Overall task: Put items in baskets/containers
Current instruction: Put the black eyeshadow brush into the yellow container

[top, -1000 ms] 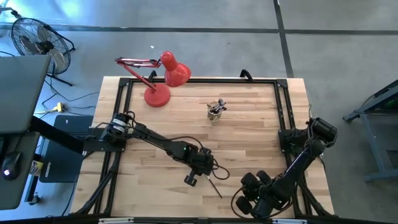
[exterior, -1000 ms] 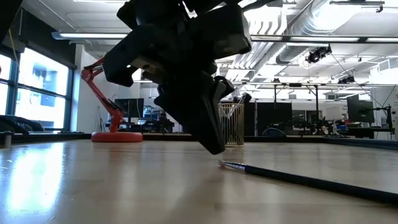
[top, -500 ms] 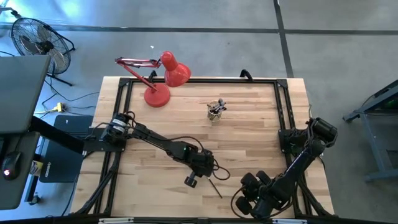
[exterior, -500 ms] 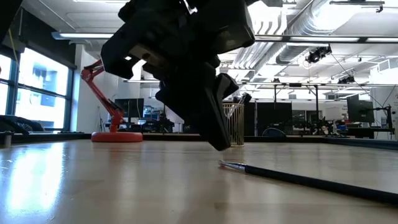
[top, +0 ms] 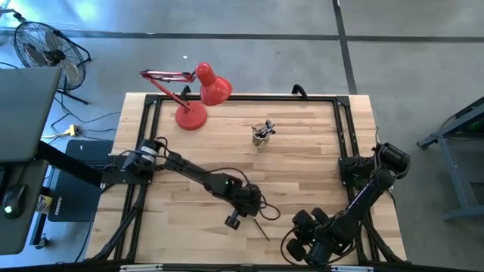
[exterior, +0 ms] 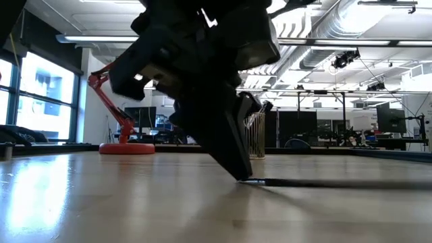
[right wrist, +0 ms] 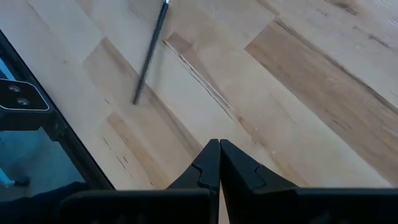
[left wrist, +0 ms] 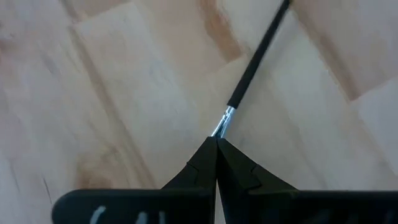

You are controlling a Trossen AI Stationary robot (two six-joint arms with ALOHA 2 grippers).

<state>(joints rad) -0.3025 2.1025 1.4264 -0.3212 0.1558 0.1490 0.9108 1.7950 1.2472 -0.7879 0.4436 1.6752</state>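
One thin dark brush [top: 262, 230] lies on the wooden table near its front edge, and also shows in the low view [exterior: 337, 182] and the right wrist view [right wrist: 149, 53]. My left gripper [left wrist: 216, 140] is shut and its tips rest at the brush's metal-collared tip end. The small gold wire cup [top: 262, 136] stands toward the far side with several brushes upright in it. My right gripper [right wrist: 219, 143] is shut and hangs over bare wood at the near right, a little way from the brush's handle end. My left gripper presses its shut fingertips [exterior: 240, 174] down on the brush's tip end, right at the silver collar [left wrist: 222, 122]. The fingers slant down from the table's left and lie roughly along the brush. The bristles are hidden under the fingertips. The handle [left wrist: 258, 53] runs away from them.
A red desk lamp [top: 190, 115] stands at the far left corner, and its round base [exterior: 127, 148] shows behind my left gripper. A black frame [top: 344, 128] edges the table. Bare wood lies between the cup and the brush.
My left gripper has sunk a little, and its shut tips have come down onto the brush's tip end. In the low view the handle now runs level rather than slanting down, so its free end appears tipped up while the tip end stays on the table.
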